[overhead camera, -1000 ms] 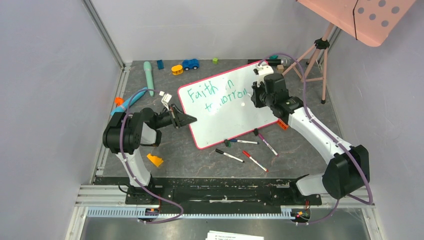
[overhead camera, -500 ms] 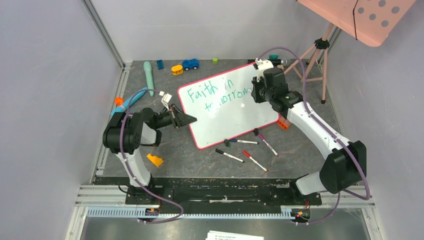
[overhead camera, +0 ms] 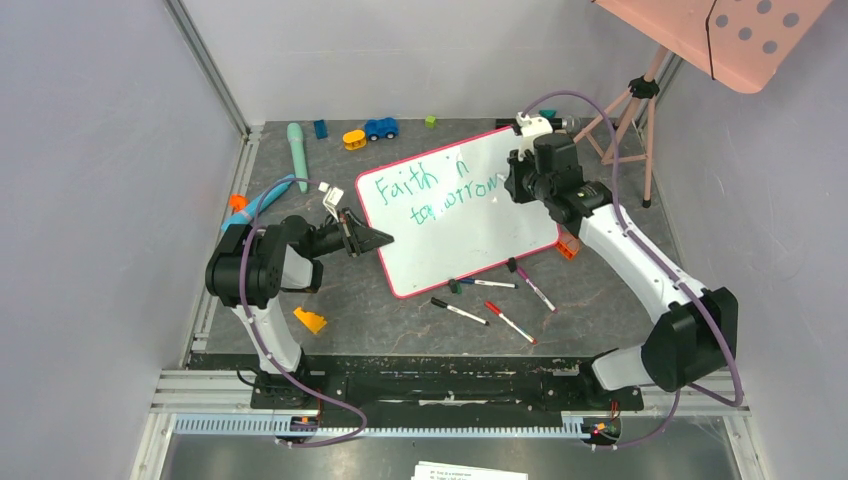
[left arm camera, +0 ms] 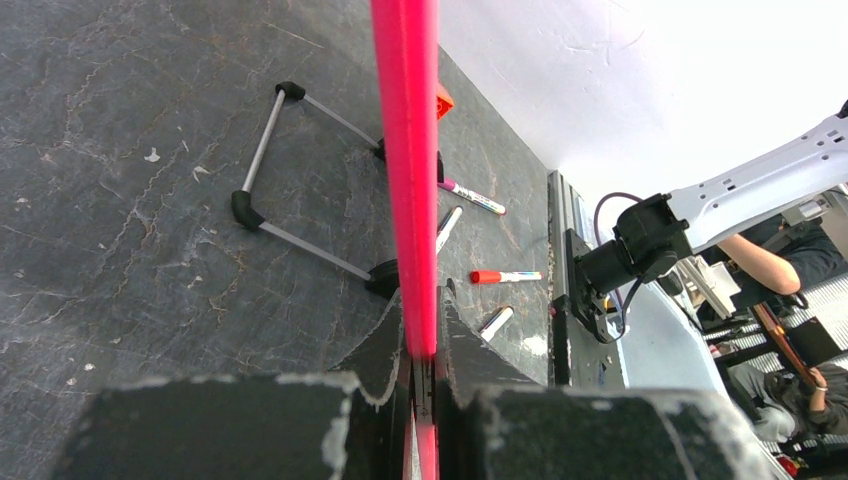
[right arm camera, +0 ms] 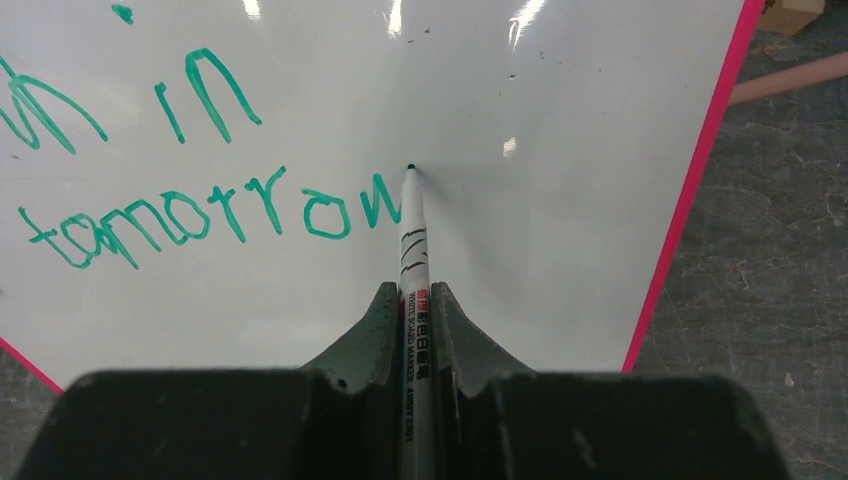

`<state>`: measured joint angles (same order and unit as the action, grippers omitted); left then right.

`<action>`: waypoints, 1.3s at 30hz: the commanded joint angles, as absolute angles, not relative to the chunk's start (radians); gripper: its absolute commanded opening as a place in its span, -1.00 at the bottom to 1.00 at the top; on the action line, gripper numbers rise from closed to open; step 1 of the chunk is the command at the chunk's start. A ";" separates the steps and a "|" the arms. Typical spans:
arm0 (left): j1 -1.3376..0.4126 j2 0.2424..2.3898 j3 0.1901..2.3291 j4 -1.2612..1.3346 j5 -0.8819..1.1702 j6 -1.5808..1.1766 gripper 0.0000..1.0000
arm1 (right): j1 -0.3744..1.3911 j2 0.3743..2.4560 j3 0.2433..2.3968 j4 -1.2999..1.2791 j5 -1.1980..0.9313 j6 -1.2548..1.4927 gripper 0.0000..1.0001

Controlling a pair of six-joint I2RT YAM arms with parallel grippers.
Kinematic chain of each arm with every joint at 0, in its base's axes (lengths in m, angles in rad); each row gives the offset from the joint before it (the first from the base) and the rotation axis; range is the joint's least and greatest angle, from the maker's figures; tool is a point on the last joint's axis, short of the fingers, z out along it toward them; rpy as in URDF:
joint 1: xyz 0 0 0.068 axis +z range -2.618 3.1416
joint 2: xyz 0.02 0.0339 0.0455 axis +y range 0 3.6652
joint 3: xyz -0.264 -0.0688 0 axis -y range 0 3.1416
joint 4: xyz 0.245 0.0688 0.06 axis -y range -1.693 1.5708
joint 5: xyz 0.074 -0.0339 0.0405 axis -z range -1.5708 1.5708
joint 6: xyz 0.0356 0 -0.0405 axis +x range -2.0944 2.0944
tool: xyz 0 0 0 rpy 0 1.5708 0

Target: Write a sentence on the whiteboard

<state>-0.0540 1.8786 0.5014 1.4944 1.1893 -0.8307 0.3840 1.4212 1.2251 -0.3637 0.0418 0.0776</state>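
- The whiteboard (overhead camera: pixel 470 225) is propped on the dark bench (overhead camera: pixel 400 320), and its left edge is clamped between the closed jaws of the left end effector (left arm camera: pixel 420 320).
- A marker (right arm camera: pixel 411 230) is gripped by the right end effector (right arm camera: pixel 412 295), whose jaws are shut on its barrel. The tip is pressed to the whiteboard's right half.
- The sentence (overhead camera: pixel 432 190) is written in green on the whiteboard's upper left: "Faith in" above "tomorro", with one more letter beside the tip.
- Loose markers (overhead camera: pixel 459 311) are laid just off the whiteboard's near edge.

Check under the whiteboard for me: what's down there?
Left wrist view shows a wire stand with black feet on the table beside the pink rim of the whiteboard, which the left gripper clamps. From above, the board covers all of the stand but the black feet sticking out past its near edge.
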 commanded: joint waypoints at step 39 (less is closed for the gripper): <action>-0.074 1.900 0.500 1.557 1.299 -0.707 -0.96 | 0.330 1.399 1.179 -0.312 -0.006 0.076 -1.00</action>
<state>-0.0540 1.8786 0.5014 1.4944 1.1893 -0.8291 0.3389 1.4212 1.2106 -0.3321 -0.0048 0.0780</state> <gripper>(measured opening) 0.092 0.121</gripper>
